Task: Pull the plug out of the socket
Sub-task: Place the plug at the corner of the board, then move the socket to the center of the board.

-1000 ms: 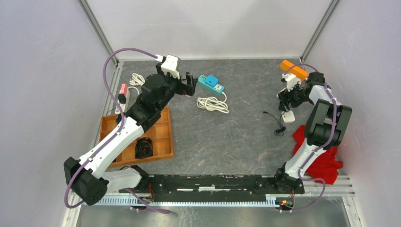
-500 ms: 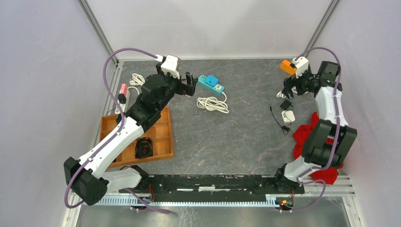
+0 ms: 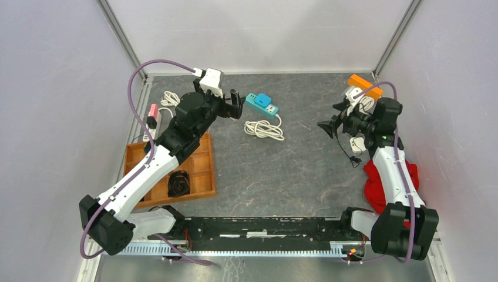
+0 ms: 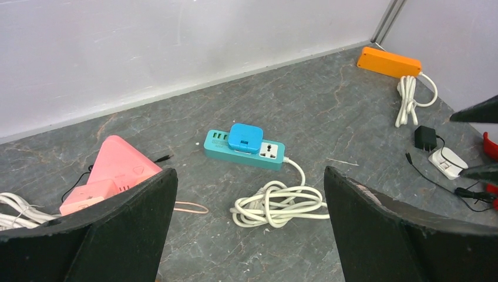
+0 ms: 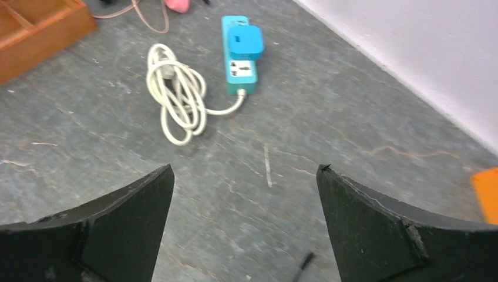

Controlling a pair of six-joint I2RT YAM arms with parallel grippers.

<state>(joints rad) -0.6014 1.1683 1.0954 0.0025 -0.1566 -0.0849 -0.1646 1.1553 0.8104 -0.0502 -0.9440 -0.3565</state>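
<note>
Teal plastic marks the power strip (image 4: pixel 244 150), which lies flat on the grey stone-patterned table (image 3: pixel 282 170) straight ahead of the left gripper (image 3: pixel 236 104), well below its fingertips and centred in the gap between them in the left wrist view. A blue plug adapter (image 4: pixel 245 137) is seated in the strip's top face, toward the end away from the cord, with one bare socket beside it. The strip's white cord (image 4: pixel 279 204) runs off the other end into a loose coil, lying between the two grippers but much nearer the left one.

The left gripper's jaws stand spread wide with nothing between them, and neither finger touches the strip or the plug.

The right gripper (image 3: pixel 332 117) is also released, its fingers wide apart and empty. It points across the table at the teal strip from well apart. In its wrist view, strip, plug and coil all show far ahead between its fingers.

Behind the right gripper lie a black adapter (image 4: pixel 424 138), a white adapter (image 4: pixel 447 162), an orange power strip (image 3: pixel 364 86) with its bundled white lead, and a red cloth (image 3: pixel 376 182). A pink plastic block (image 4: pixel 114 170) sits well below the left gripper's left finger. A wooden tray (image 3: pixel 202 170) lies back along the left arm.
</note>
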